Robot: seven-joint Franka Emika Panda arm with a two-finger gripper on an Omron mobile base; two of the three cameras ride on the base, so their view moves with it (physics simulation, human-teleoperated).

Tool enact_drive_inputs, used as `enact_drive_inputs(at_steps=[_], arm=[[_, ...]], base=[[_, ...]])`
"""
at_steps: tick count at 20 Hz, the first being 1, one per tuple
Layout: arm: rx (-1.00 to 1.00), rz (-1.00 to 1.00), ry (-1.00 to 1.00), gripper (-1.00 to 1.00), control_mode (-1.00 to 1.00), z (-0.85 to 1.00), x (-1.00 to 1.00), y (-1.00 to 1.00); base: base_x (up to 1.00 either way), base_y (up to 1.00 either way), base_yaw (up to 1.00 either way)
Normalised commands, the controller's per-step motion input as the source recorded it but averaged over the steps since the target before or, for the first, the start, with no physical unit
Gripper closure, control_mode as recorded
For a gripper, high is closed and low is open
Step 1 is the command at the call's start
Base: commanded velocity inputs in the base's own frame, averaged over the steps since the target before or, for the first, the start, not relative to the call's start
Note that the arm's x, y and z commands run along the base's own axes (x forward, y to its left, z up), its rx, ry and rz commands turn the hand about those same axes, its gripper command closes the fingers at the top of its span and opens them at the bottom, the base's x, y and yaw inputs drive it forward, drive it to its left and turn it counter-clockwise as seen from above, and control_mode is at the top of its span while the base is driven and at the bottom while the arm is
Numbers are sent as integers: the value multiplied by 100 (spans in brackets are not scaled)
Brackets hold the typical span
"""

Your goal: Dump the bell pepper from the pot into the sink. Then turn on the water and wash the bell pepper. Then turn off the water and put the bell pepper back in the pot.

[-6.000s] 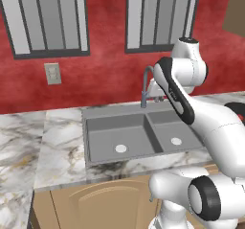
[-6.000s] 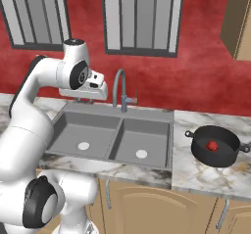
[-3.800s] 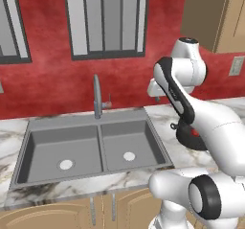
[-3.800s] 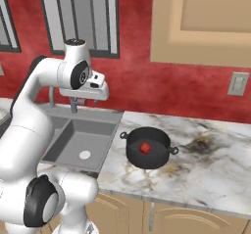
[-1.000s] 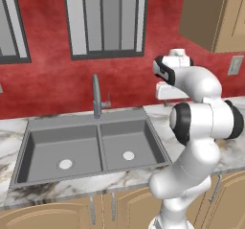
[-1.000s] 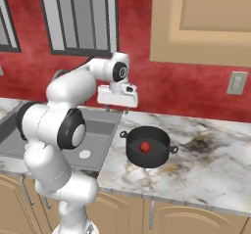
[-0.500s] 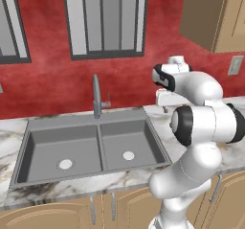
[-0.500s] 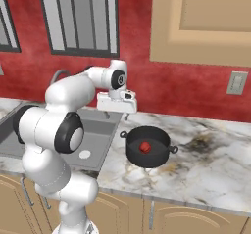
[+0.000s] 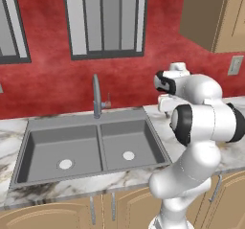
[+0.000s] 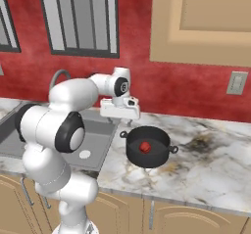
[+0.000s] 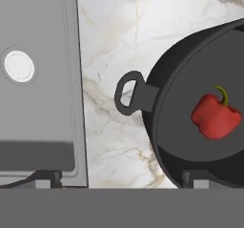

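Held above the marble table (image 10: pixel 206 164), the hand (image 10: pixel 119 111) is seen with its fingers spread wide and nothing between them; in the hand view one finger tip (image 11: pixel 47 178) is placed over the sink's rim and the other over the pot's near wall. The hand is kept clear of the pot, above its sink-side handle.

The bell pepper (image 10: pixel 144 147) is found lying inside the pot (image 10: pixel 147 147), on the dark floor, with its green stem visible in the hand view. The pot is set upright on the table, just beside the right edge of the sink (image 9: pixel 91 146), with a strip of bare marble left between them. One loop handle (image 11: pixel 128 93) is turned toward the sink, the other (image 10: pixel 172 150) toward the open table.

The sink is shown with two grey basins, a pale round drain (image 9: pixel 65 164) in each. A curved grey faucet (image 9: pixel 97 97) is mounted behind the divider, against the red wall (image 9: pixel 48 84). Barred windows (image 10: pixel 78 17) are set above the sink, a wooden cabinet (image 10: pixel 201 22) above the table, and an outlet plate (image 10: pixel 238 83) on the wall to the right. A dark smudge is seen on the marble beyond the pot.
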Motion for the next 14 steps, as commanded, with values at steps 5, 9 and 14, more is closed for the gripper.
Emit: enact_drive_inputs(at_steps=[5, 9, 14], arm=[[0, 0, 0, -100, -100, -25, 0, -9], [0, 0, 0, -100, -100, -19, 0, -9], [0, 0, 0, -100, -100, -17, 0, -6]], base=[[0, 0, 0], [0, 0, 0], [0, 0, 0]])
